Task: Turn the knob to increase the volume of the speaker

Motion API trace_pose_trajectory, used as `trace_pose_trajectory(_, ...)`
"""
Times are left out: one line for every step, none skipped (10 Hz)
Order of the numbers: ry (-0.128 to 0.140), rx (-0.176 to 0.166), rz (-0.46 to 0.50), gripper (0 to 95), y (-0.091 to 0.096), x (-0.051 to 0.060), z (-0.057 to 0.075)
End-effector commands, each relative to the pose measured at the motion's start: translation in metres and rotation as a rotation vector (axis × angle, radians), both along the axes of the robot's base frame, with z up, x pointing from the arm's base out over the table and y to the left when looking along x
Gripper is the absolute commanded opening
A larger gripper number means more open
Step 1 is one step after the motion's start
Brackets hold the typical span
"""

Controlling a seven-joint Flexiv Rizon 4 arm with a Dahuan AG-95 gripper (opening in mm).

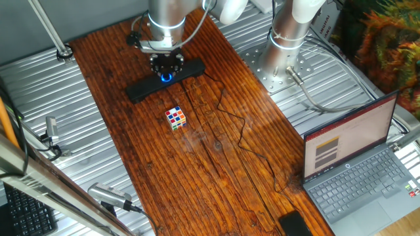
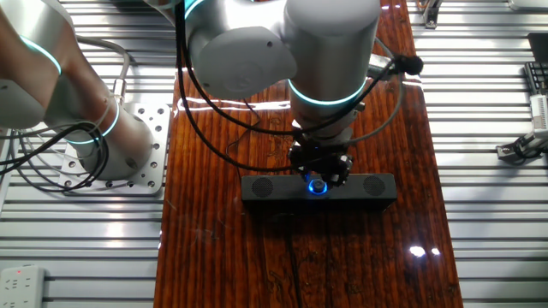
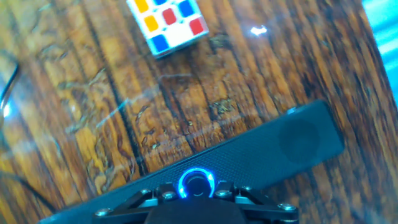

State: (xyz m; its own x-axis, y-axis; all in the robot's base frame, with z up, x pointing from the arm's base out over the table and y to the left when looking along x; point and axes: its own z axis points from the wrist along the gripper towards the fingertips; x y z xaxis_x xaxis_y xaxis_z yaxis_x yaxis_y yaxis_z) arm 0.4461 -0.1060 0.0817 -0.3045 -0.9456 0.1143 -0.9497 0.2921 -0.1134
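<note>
The speaker (image 1: 141, 90) is a long black soundbar lying across the far end of the wooden table; it also shows in the other fixed view (image 2: 377, 190) and the hand view (image 3: 292, 146). Its knob (image 3: 197, 184) is a small black dial with a blue glowing ring at the bar's middle, seen as a blue glow in both fixed views (image 1: 166, 77) (image 2: 318, 186). My gripper (image 3: 197, 190) points straight down on the bar (image 1: 167, 71) (image 2: 318, 175). Its fingers (image 3: 166, 194) stand close against the ring on both sides, open, not gripping the knob.
A multicoloured puzzle cube (image 1: 175, 117) (image 3: 166, 23) lies just in front of the speaker. A thin black cable (image 1: 230, 118) runs from the bar down the table. An open laptop (image 1: 361, 164) stands to the right, and a black device (image 1: 298, 224) lies at the table's near edge.
</note>
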Motion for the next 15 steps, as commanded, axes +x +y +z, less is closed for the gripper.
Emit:
trace_pose_trajectory(0.014,-0.004,0.195,38.0,0.0004,0.0002,-0.0001)
trace_pose_trajectory(0.017,-0.002,0.23,57.0,0.0004,0.0003,-0.0001)
trace_pose_trajectory(0.019,-0.002,0.247,57.0,0.0004,0.0003,-0.0002)
trace_pose_trajectory(0.02,0.0,0.263,57.0,0.0004,0.0002,-0.0005)
trace_pose_trajectory(0.02,0.0,0.256,57.0,0.0004,-0.0005,-0.0017)
trace_pose_trajectory(0.019,-0.001,0.252,57.0,0.0004,-0.0014,-0.0038)
trace_pose_trajectory(0.019,0.001,0.241,57.0,0.0003,-0.0023,-0.0062)
trace_pose_trajectory(0.019,0.0,0.235,57.0,0.0003,-0.0024,-0.0066)
trace_pose_trajectory(0.02,0.001,0.228,57.0,0.0003,-0.0023,-0.0068)
trace_pose_trajectory(0.02,-0.001,0.227,57.0,0.0003,-0.002,-0.0076)
trace_pose_trajectory(0.02,-0.001,0.226,57.0,0.0002,-0.0019,-0.0084)
trace_pose_trajectory(0.021,0.001,0.221,57.0,0.0001,-0.0016,-0.0092)
trace_pose_trajectory(0.02,0.004,0.219,57.0,0.0001,-0.0016,-0.0094)
trace_pose_trajectory(0.02,0.009,0.219,57.0,0.0001,-0.0016,-0.0095)
trace_pose_trajectory(0.02,0.009,0.218,57.0,0.0001,-0.0015,-0.0096)
